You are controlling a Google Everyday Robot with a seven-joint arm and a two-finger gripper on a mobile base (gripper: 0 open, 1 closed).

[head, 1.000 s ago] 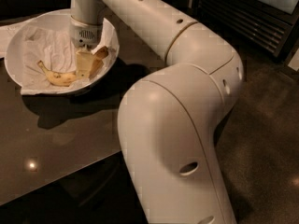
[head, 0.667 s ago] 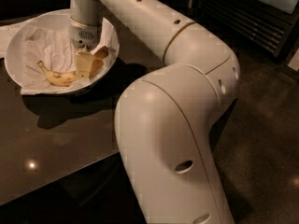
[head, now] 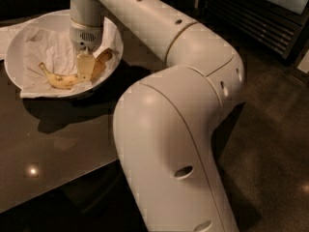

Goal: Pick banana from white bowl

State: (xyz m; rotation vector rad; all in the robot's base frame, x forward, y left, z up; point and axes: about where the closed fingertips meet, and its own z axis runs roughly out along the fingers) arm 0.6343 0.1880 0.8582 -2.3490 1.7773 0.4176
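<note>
Gripper [head: 90, 74] points straight down inside the white bowl [head: 112, 46] at upper left of frame, tip at the right end of the banana [head: 60, 80]; can't tell if it is open, closed or gripping. Banana lies on crumpled paper towel [head: 48, 50] in the lower part of the bowl, stem toward the left, body curving right to touch the gripper. Bowl sits on a dark glossy table [head: 58, 144], and the white arm [head: 193, 47] sweeps from the bowl across the frame's center to lower right.
</note>
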